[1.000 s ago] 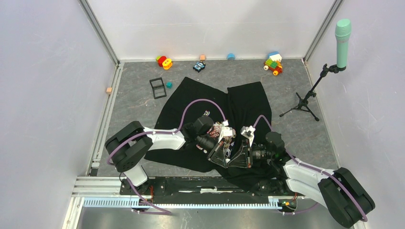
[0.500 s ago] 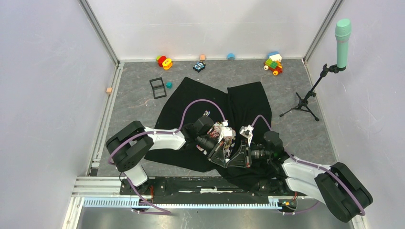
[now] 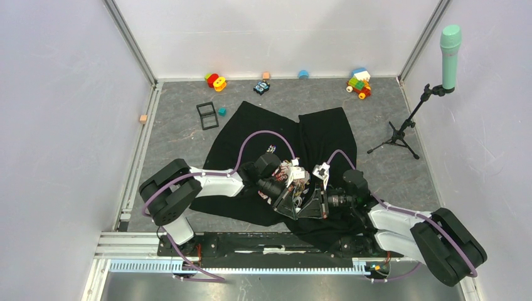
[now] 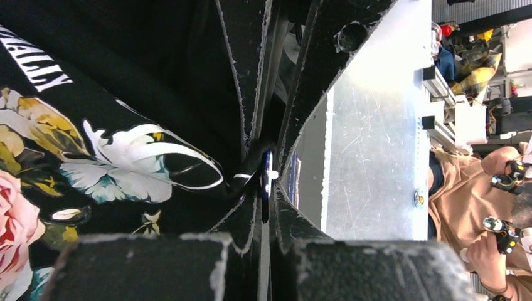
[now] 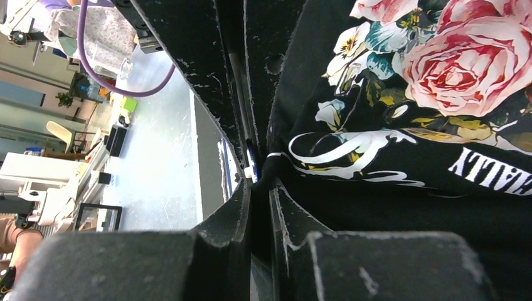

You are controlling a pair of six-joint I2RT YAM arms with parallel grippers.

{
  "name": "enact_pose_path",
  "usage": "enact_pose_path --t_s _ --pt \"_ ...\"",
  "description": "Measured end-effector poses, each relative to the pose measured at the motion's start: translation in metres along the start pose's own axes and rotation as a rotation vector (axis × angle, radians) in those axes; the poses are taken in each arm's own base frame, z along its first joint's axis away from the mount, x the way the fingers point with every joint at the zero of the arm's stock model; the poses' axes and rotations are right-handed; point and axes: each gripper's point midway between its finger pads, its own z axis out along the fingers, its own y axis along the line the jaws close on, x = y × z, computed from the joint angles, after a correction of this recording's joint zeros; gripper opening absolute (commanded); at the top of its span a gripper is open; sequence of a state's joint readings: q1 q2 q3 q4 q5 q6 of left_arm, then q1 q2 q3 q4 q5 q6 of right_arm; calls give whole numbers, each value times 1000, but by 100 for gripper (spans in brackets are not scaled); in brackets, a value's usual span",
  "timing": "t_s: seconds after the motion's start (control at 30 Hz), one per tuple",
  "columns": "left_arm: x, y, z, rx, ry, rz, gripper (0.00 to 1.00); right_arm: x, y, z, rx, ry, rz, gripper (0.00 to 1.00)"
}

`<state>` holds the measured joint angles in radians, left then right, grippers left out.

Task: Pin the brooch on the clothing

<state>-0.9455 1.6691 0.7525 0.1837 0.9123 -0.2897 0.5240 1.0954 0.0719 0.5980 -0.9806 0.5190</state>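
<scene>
The black T-shirt [image 3: 320, 132] with a rose print lies spread on the grey floor. Both grippers meet over its near part. My left gripper [image 3: 296, 202] is shut on the brooch [image 4: 265, 179], a thin blue disc seen edge-on between its jaws [image 4: 267, 195], with a white pin part at its tip. My right gripper [image 3: 311, 203] faces it and is shut on a raised fold of the shirt [image 5: 439, 69], seen in the right wrist view [image 5: 260, 185]. The brooch [image 5: 250, 157] touches that fold. The brooch is hidden in the top view.
A black square frame case [image 3: 207, 115] and a teal cube [image 3: 222, 111] lie left of the shirt. Toys [image 3: 359, 83] line the back wall. A microphone stand [image 3: 404, 128] stands at the right. An orange cube [image 3: 143, 118] sits at the left edge.
My right arm has shifted a little to the left, bringing its gripper closer against the left gripper. The left arm has hardly moved.
</scene>
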Motion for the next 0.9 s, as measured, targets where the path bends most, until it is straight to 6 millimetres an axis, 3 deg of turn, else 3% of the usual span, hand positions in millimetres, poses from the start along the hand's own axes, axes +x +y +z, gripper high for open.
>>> enact_pose_path --t_s 0.9 --pt "-12 30 -4 -156 -60 8 2 -12 -32 -6 169 -67 30 0"
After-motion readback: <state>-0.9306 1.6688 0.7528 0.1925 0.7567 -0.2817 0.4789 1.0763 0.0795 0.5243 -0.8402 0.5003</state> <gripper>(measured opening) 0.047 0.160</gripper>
